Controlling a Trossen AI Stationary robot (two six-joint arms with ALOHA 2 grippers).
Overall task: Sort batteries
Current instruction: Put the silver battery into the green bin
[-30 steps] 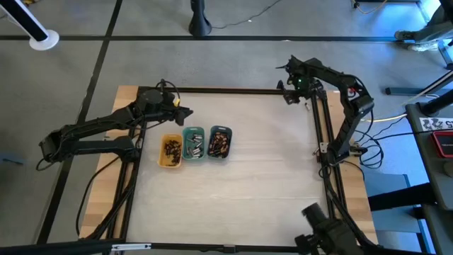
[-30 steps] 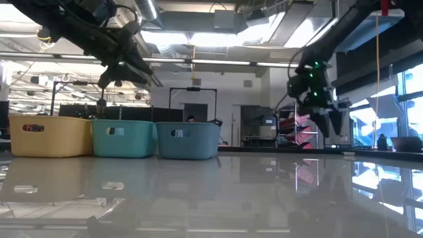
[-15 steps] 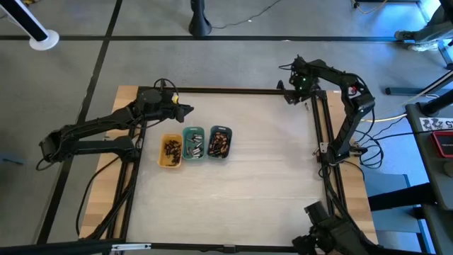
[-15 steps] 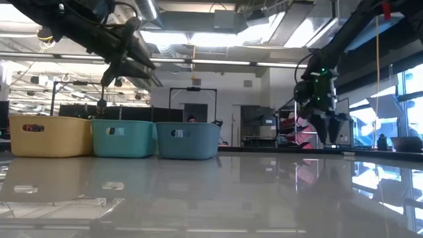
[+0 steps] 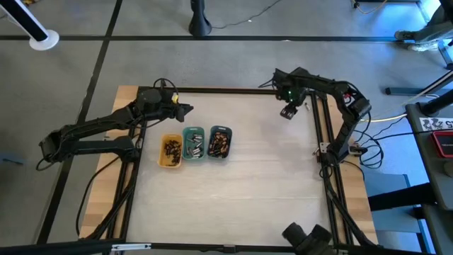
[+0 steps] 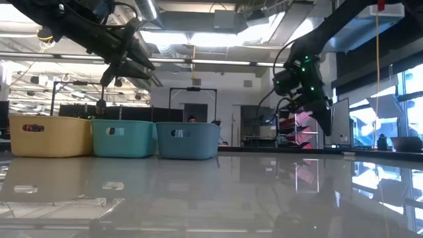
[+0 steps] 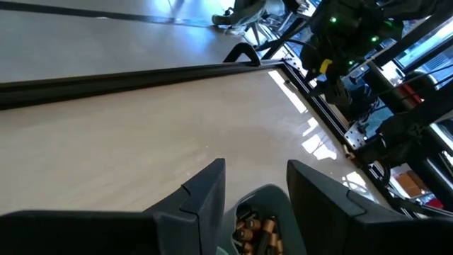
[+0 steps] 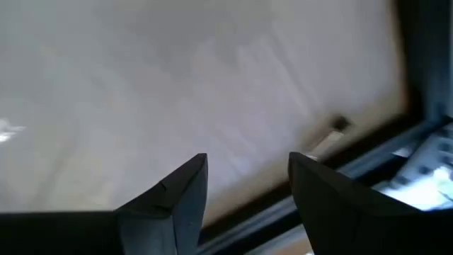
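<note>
Right hand (image 5: 287,112) swung inward from bench (image 5: 269,184) far corner, fingers apart, empty; left hand (image 5: 185,109) unmoved above trays (image 5: 195,144), parted, empty; batteries (image 5: 221,142) all in trays but one, loose by the right rail; sorting not done yet

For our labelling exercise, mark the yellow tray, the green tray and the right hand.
yellow tray (image 6: 49,136), low view, front wall.
green tray (image 6: 123,139), low view, front wall.
right hand (image 5: 287,112), high view, between its fingertips.
</note>
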